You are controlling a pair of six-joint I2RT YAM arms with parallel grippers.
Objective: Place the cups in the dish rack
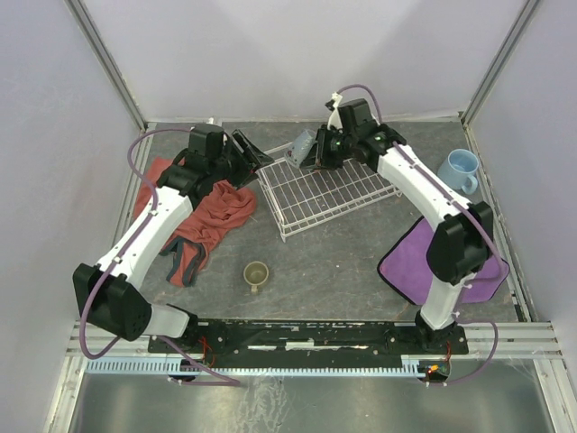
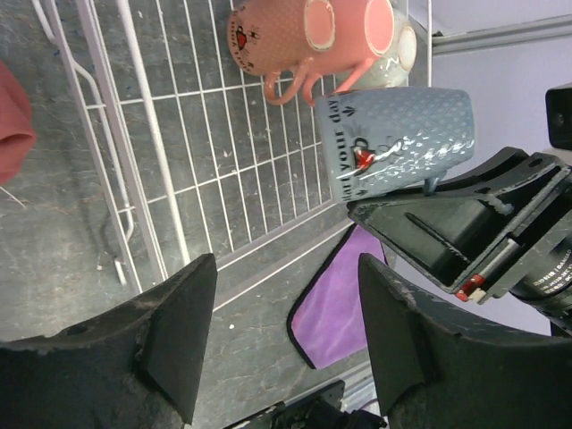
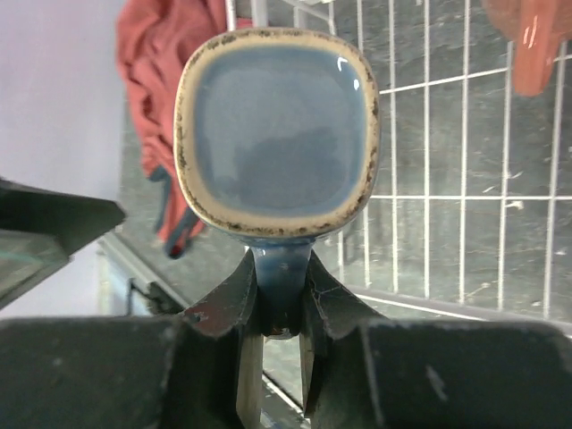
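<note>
The white wire dish rack [image 1: 329,194] sits mid-table. In the left wrist view two salmon cups [image 2: 286,36] lie on the rack's wires [image 2: 223,134], with a cream one [image 2: 407,45] behind them. My right gripper [image 3: 281,304] is shut on the handle of the small grey-blue cup [image 3: 277,147], which hangs tilted over the rack's far left corner [image 1: 305,144]. My left gripper [image 1: 255,153] stands open and empty beside the rack's left end; between its fingers [image 2: 179,331] I see table and part of the purple cloth. An olive-green cup [image 1: 257,273] stands on the table near the front. A light blue cup [image 1: 460,169] stands at the far right.
A red cloth [image 1: 203,221] lies crumpled left of the rack under my left arm. A purple cloth [image 1: 424,262] lies at the right by the right arm's base. White walls close in the table on three sides.
</note>
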